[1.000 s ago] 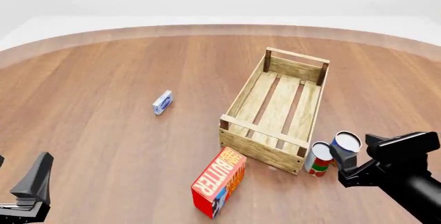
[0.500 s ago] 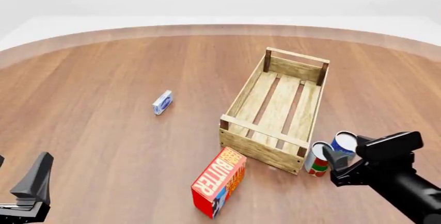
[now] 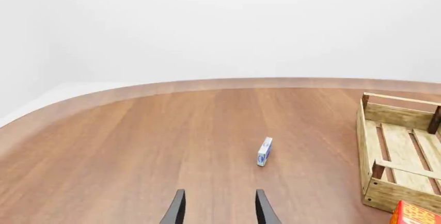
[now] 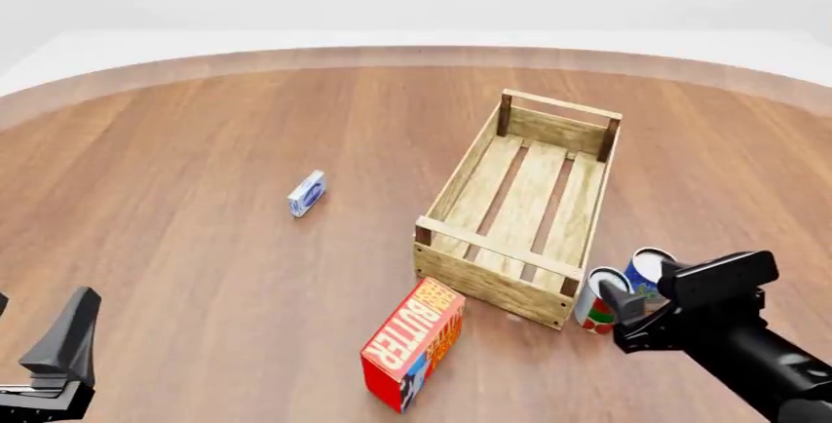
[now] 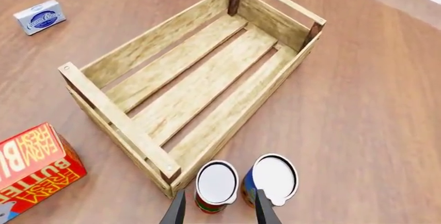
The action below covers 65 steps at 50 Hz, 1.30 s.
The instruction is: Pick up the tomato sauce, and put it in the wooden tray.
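The tomato sauce [image 5: 216, 184] is a small can with a silver-white top, standing upright on the table just outside the near right corner of the wooden tray [image 4: 458, 181]. In the front view the tomato sauce [image 4: 593, 298] is partly covered by my right gripper [image 4: 622, 308]. In the right wrist view my right gripper [image 5: 219, 211] is open above the can, with the can's top showing between its dark fingers [image 5: 177, 209]. The wooden tray [image 5: 119, 129] holds nothing. My left gripper [image 3: 219, 211] hangs open over bare table, far to the left of the can, at the near left [image 4: 62, 353].
A blue can [image 5: 272, 178] stands touching or almost touching the tomato sauce on its right [image 4: 648, 267]. A red butter box [image 4: 413, 343] lies in front of the tray's near left corner. A small blue-white box [image 4: 307, 193] sits mid-table, left of the tray.
My right gripper has moved left and a little down, from beside the blue can to over the tomato sauce. The left arm and all objects have stayed put.
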Motion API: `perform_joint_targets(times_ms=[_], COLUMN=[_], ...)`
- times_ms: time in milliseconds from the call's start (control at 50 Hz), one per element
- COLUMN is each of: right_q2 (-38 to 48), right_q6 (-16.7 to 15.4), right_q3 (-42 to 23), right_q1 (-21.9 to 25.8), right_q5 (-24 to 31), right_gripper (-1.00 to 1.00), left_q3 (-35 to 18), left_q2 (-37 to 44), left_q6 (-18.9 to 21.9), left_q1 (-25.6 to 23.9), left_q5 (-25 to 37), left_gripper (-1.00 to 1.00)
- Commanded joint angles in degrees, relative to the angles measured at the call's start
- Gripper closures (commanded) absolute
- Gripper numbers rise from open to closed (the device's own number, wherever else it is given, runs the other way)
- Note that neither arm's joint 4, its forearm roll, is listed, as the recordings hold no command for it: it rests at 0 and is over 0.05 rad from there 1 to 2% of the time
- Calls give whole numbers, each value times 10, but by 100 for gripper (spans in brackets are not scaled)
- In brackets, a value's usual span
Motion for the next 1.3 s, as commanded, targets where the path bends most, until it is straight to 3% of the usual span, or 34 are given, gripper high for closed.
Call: perform_joint_targets(times_ms=[20, 640, 1300], right_q2=[21, 77, 132], right_q6=[4, 22, 24], right_q3=[4, 28, 26], right_q1=[3, 4, 2], right_q5=[-21, -98, -143], right_gripper=[-100, -100, -100], left_q3=[0, 0, 0], left_q2=[0, 0, 0], left_q6=[0, 0, 0], left_q1=[0, 0, 0], left_q5=[0, 0, 0], left_gripper=[-100, -100, -100])
